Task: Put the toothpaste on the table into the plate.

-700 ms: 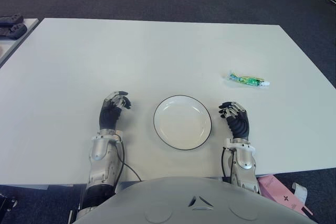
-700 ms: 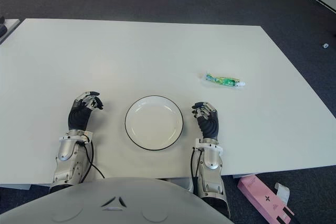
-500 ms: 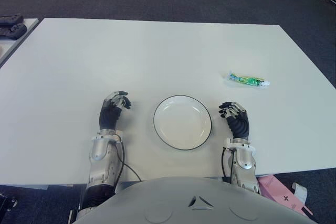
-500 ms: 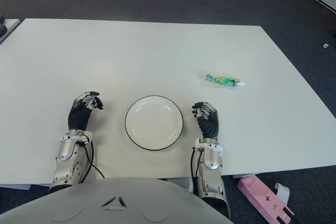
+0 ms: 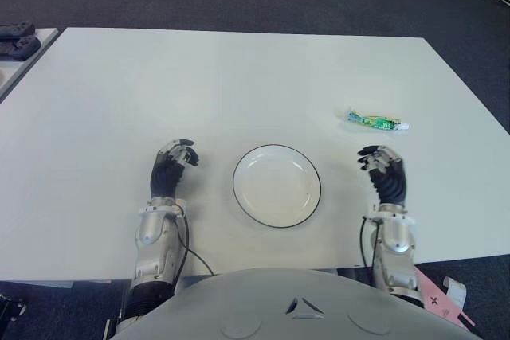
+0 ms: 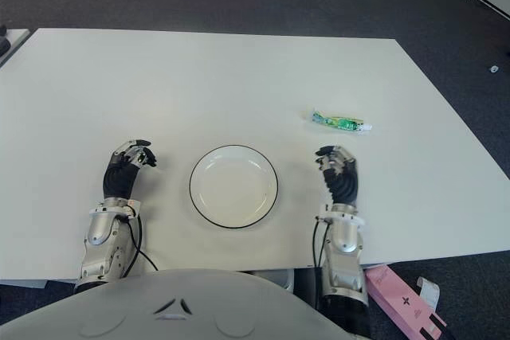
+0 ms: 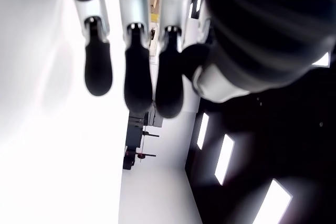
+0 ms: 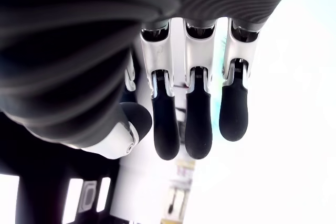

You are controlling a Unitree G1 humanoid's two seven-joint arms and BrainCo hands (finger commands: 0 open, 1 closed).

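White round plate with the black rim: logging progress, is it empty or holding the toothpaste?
Empty. The white round plate shows only bare white; the green toothpaste tube lies on the table.

A small green-and-white toothpaste (image 5: 376,122) tube, apparently flat, lies well right of the black-rimmed white plate (image 5: 276,185).

R hand (image 6: 338,171) empty, btwn plate (image 6: 233,152) & toothpaste (image 6: 340,123).
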